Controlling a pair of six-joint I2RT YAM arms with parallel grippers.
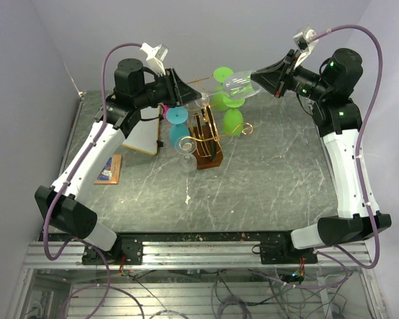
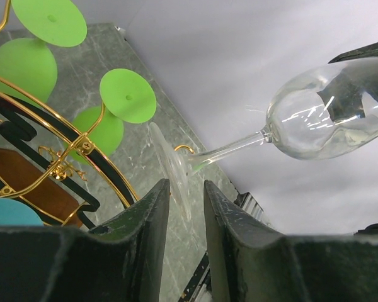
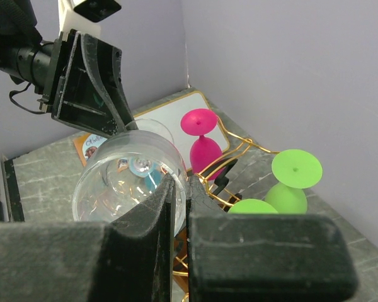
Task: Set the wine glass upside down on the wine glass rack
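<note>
A clear wine glass (image 1: 238,85) is held sideways in the air above the wine glass rack (image 1: 203,133), a gold wire stand on a dark brown base (image 1: 209,158). My right gripper (image 1: 256,81) is shut on the rim of the bowl (image 3: 123,176), one finger inside and one outside (image 3: 181,179). My left gripper (image 1: 185,93) is open, and the glass's foot (image 2: 173,170) sits between its fingertips (image 2: 186,184) with a gap on each side. The stem and bowl (image 2: 327,113) stretch away to the right. The rack's wires show in both wrist views (image 2: 82,146) (image 3: 252,143).
Green glasses (image 1: 233,121), a pink one (image 1: 176,114) and a teal one (image 1: 179,136) hang upside down on the rack. A white board (image 1: 145,136) and a small card (image 1: 109,168) lie to the left of it. Walls close in behind.
</note>
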